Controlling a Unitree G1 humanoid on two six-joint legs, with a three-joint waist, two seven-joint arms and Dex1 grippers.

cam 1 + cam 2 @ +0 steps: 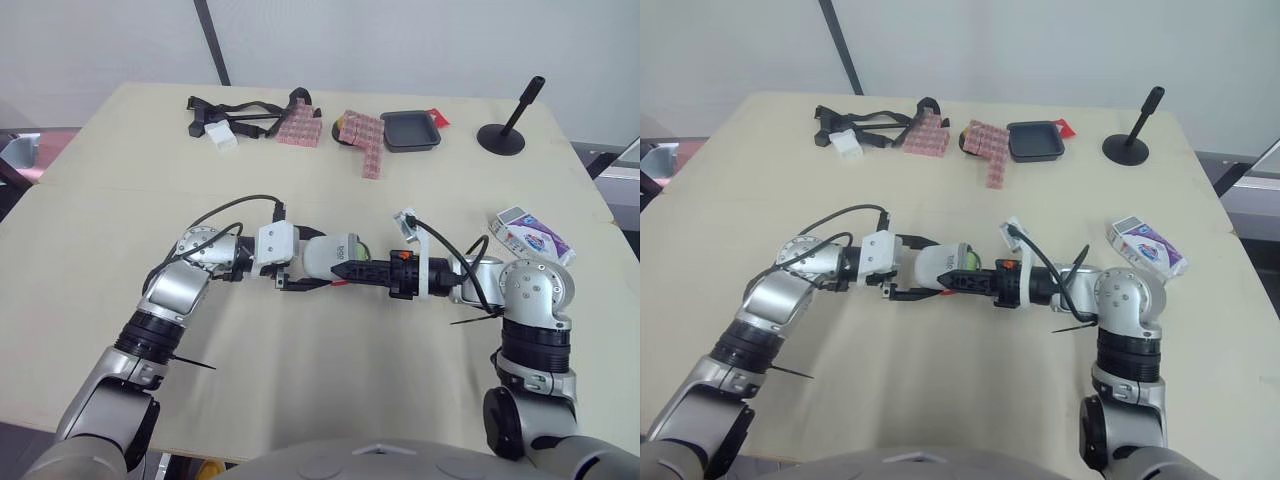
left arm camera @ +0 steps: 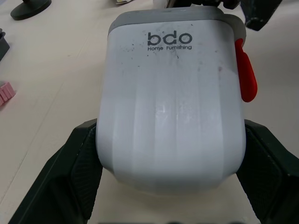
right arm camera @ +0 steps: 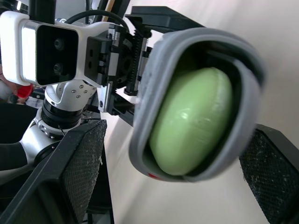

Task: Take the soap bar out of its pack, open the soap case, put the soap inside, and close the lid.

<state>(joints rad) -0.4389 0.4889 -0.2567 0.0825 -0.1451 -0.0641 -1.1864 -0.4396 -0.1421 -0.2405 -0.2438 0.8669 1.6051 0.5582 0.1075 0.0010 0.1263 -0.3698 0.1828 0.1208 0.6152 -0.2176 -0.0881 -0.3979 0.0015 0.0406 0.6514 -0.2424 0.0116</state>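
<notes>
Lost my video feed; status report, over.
Left hand shut on soap case. Right hand open at its mouth. Green soap inside, case open. Soap pack lies apart, by right elbow.

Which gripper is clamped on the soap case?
The left gripper: its fingers press both sides of the white soap case. The right gripper stands open at the case's mouth, where the green soap shows.
</notes>
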